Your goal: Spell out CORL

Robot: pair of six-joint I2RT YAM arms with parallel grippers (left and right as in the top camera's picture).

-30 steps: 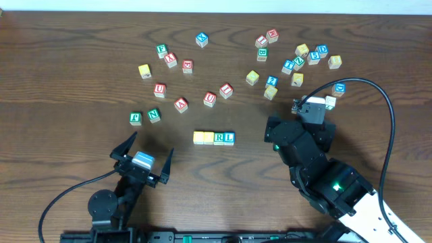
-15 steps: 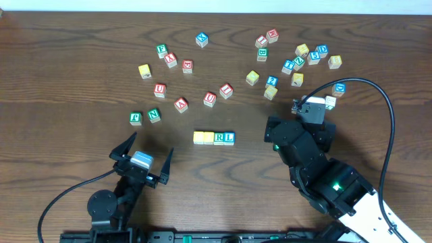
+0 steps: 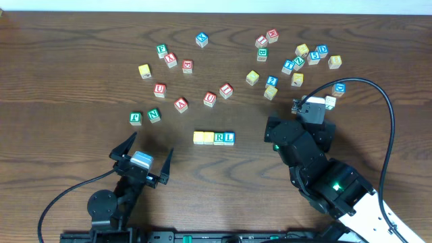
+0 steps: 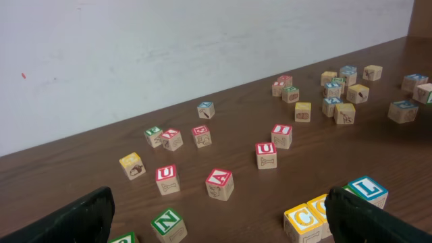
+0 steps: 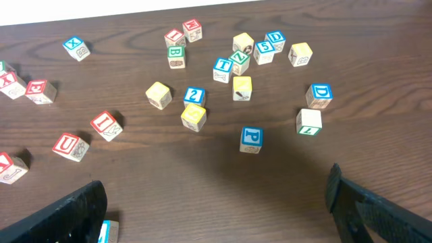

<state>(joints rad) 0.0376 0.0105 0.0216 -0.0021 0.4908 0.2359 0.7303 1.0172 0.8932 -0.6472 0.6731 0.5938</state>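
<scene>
Row of four small wooden letter cubes on dark wooden counter [image 3: 67,101]: two yellow-faced cubes [image 3: 198,138], green-framed R cube [image 3: 219,138], blue-framed L cube [image 3: 229,138]. All four touch. Long axis runs left-right, reads CORL, so spelling looks complete.
Left claw [image 3: 153,143]: released, empty, off row's left end on robot's side.
Right claw [image 5: 214,185]: released, empty, off row's right end.
Left tip judged slightly nearer to row.

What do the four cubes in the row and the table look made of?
Row of cubes: likely pale bare wood, tan sides, matte painted yellow, green and blue faces. Table: dark brown wood or wood-look laminate, long grain lines showing; which one I cannot tell.
</scene>
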